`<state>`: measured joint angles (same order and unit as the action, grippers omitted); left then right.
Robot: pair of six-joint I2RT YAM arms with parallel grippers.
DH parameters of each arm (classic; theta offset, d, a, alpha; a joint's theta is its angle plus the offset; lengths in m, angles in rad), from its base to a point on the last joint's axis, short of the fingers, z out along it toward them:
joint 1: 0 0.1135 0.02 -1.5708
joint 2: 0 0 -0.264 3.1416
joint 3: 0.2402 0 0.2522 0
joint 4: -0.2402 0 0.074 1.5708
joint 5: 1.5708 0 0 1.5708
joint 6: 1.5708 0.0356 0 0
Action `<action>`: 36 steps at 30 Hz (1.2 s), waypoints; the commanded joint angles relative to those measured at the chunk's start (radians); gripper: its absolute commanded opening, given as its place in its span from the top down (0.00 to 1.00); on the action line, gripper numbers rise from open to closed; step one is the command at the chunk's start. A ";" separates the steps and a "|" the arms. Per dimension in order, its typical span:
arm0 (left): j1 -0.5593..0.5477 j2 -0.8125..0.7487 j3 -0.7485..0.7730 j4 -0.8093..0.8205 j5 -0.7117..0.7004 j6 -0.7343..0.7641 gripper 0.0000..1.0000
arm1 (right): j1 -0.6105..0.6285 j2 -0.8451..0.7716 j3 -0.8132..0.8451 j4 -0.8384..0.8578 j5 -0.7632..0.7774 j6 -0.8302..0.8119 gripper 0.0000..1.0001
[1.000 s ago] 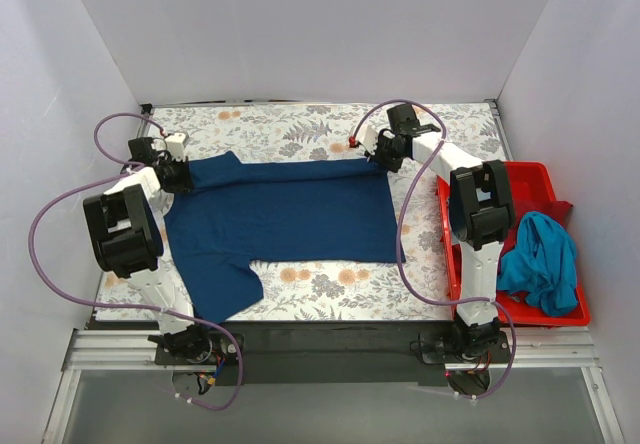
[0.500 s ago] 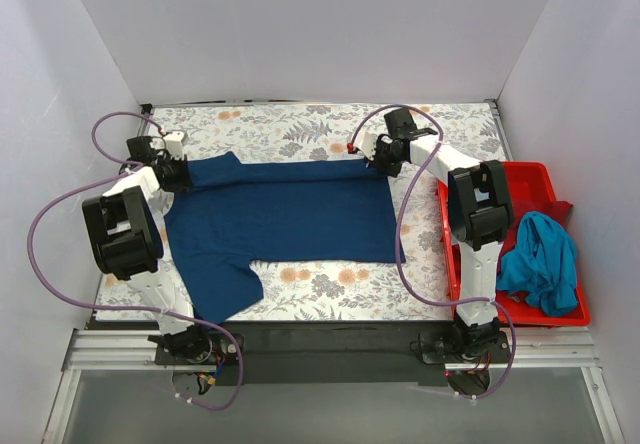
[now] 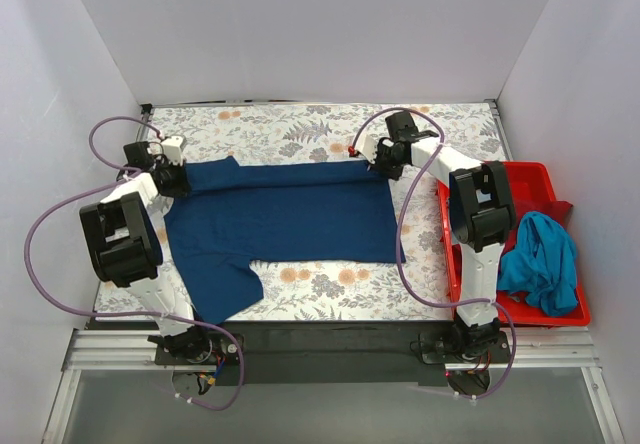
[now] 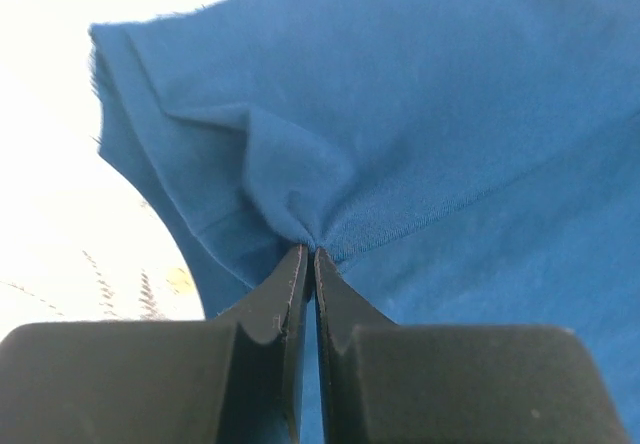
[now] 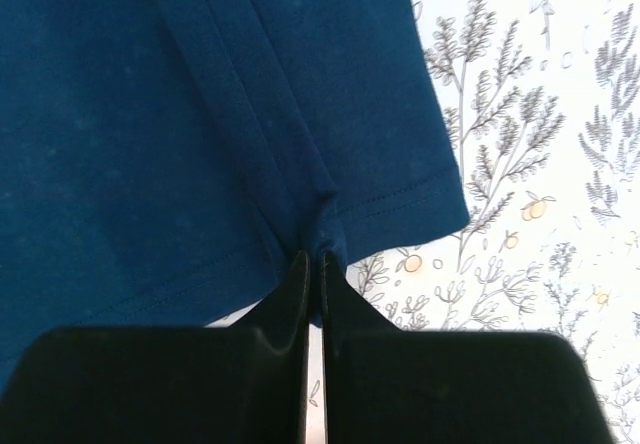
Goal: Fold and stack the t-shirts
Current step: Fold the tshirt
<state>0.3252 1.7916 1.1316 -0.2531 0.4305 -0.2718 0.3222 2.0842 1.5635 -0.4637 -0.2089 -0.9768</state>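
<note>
The navy t-shirt [image 3: 285, 214] is lying spread on the floral table cover [image 3: 300, 134], with its length running left to right and one sleeve sticking out toward the near left. The left gripper [image 4: 308, 264] is pinching the shirt's far-left edge, with its jaws pressed together on a small pucker of cloth. The right gripper [image 5: 312, 264] is clamping the far-right corner at the stitched hem, with only a sliver of fabric between its jaws. Both arms are reaching to the far side, so they are probably preparing to bring the far edge toward the near one.

Both grips are biting very little cloth, so either corner could slip free once the fabric's weight comes onto it, and the fold would collapse on that side. If one arm is lifting or travelling faster than the other, the edge will land skewed. The loose near-left sleeve could also bunch under the body of the shirt.

To the right, a teal t-shirt [image 3: 540, 259] and a red t-shirt [image 3: 562, 212] are waiting in the red bin [image 3: 525, 168].
</note>
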 commanded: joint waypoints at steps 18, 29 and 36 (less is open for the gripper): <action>0.058 0.252 0.514 -0.359 0.168 -0.099 0.51 | -0.002 -0.079 0.133 -0.187 -0.078 0.029 0.35; 0.055 0.373 0.596 -0.350 0.154 -0.198 0.52 | -0.002 0.074 0.270 -0.254 -0.089 0.124 0.58; 0.051 0.428 0.652 -0.345 0.122 -0.196 0.58 | -0.002 0.111 0.242 -0.260 -0.069 0.118 0.66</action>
<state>0.3820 2.2189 1.7367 -0.6060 0.5606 -0.4587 0.3210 2.2074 1.8019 -0.7055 -0.2737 -0.8677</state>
